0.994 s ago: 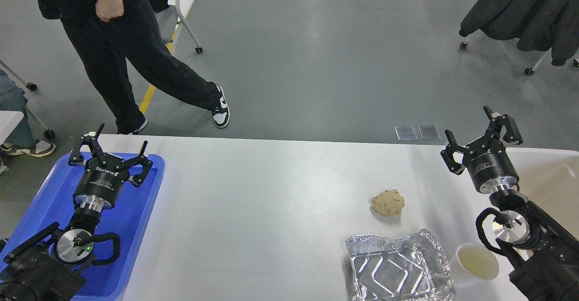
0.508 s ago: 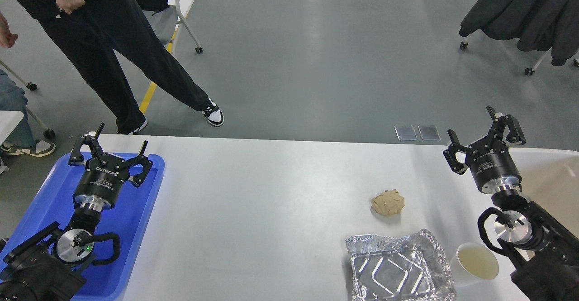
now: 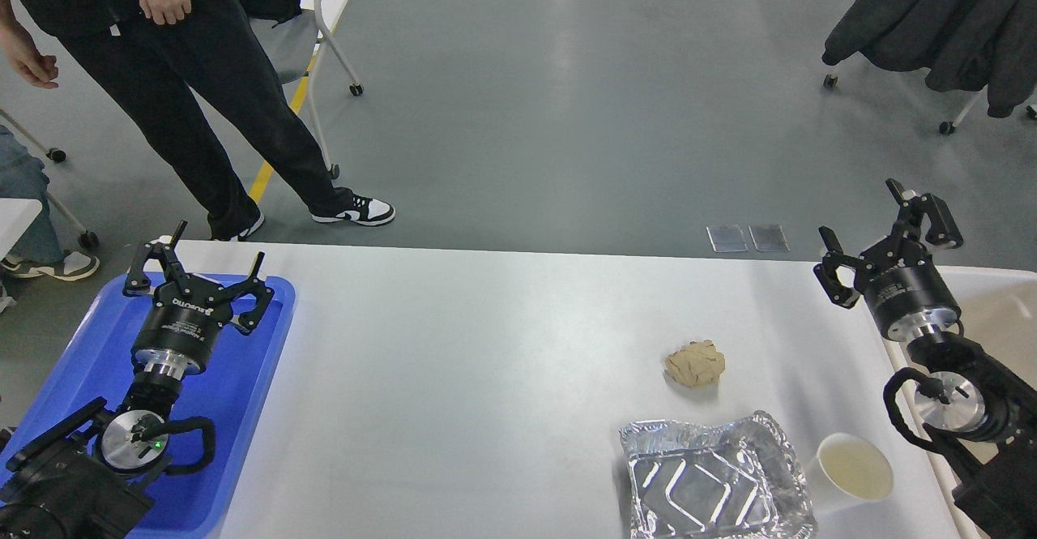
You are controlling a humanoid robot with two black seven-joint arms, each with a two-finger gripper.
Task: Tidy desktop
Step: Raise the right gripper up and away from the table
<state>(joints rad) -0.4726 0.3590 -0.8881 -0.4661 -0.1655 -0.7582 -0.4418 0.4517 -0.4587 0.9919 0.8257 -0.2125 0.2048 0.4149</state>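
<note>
- White and smooth, the bench (image 3: 486, 377) fills the lower middle of my view, and it is the desktop of the task. It lies between my two arms.
- My left gripper (image 3: 198, 267) is spread wide with nothing in it. It hangs over the blue tray (image 3: 251, 409), which sits at the left end of the bench.
- My right gripper (image 3: 883, 235) is also spread wide and holds nothing. It is up over the far right corner of the bench, beside the beige bin (image 3: 1000, 320) at the right end.
- A crumpled ball of tan paper (image 3: 695, 363) lies on the bench, right of the middle. It is well apart from my left gripper and nearer to my right one, to the left of it and closer to me.
- A crinkled silver foil tray (image 3: 713, 482) sits at the near edge of the bench, just in front of the paper ball but not touching it.
- A white paper cup (image 3: 851, 470) with pale liquid in it stands just beside the foil tray, on its right. I cannot tell if the two touch.
- The cup is close under my right arm, near the right edge of the bench.
- A person in black clothes (image 3: 194, 77) stands on the grey floor past the far left corner of the bench.
</note>
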